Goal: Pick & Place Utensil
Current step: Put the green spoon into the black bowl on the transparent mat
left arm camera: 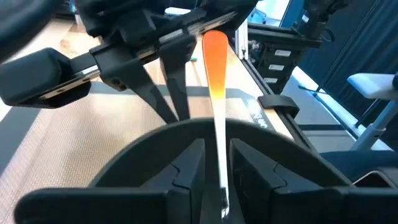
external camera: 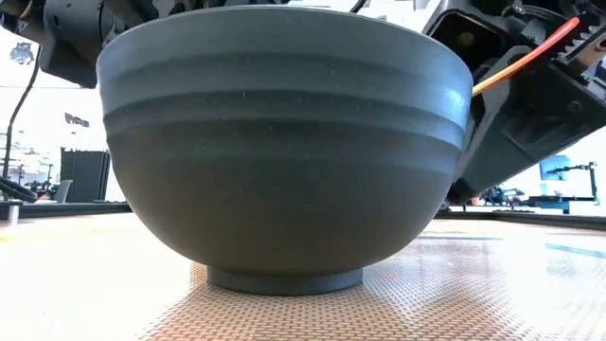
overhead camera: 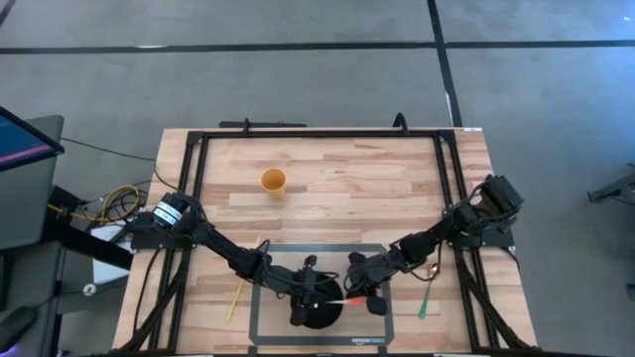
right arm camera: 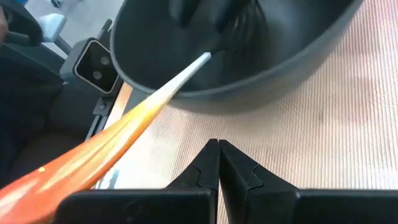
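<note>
Left jaws part open around the orange utensil [left arm camera: 216, 74] over the bowl [external camera: 284, 142]; right jaws pressed together; mat [overhead camera: 369, 334] reads "amazon basics".

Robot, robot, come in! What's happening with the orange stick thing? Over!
Left gripper part open around orange utensil, over the dark bowl. Right gripper shut, empty, beside bowl. Nothing blocking.

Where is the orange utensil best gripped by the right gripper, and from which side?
Probably on the orange utensil at its orange handle, which slants up over the bowl rim toward the right arm. Come from that side, outside the bowl: the white end sits inside, by the left gripper. The right gripper is shut; open it first.
</note>
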Controlling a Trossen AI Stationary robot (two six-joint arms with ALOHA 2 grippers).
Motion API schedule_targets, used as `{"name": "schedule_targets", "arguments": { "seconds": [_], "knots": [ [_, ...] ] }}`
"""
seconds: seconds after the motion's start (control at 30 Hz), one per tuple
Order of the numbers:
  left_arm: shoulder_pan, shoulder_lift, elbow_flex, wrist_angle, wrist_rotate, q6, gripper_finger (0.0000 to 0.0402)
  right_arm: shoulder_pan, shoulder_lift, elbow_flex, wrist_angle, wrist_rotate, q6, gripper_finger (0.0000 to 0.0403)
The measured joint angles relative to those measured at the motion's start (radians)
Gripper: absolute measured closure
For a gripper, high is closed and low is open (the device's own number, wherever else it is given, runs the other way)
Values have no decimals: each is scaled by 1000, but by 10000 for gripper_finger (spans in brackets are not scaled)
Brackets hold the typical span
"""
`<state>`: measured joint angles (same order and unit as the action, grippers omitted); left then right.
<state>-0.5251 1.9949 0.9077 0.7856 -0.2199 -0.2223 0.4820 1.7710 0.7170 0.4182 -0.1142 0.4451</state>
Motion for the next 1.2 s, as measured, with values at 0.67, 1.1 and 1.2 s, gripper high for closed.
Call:
{"name": "schedule_targets", "arguments": {
  "seconds": [0.67, 1.1, 1.2],
  "knots": [
    [2, -260, 0, -64, 0, 33, 325, 230, -527, 1, -783, 344, 483, 403],
    [25, -259, 0, -91, -70, 147, 325, 507, -454, 0, -1176, 210, 1461, 403],
    [41, -259, 0, -91, -72, 147, 325, 526, -419, 0, -1174, 154, 1607, 403]
  ]
}}
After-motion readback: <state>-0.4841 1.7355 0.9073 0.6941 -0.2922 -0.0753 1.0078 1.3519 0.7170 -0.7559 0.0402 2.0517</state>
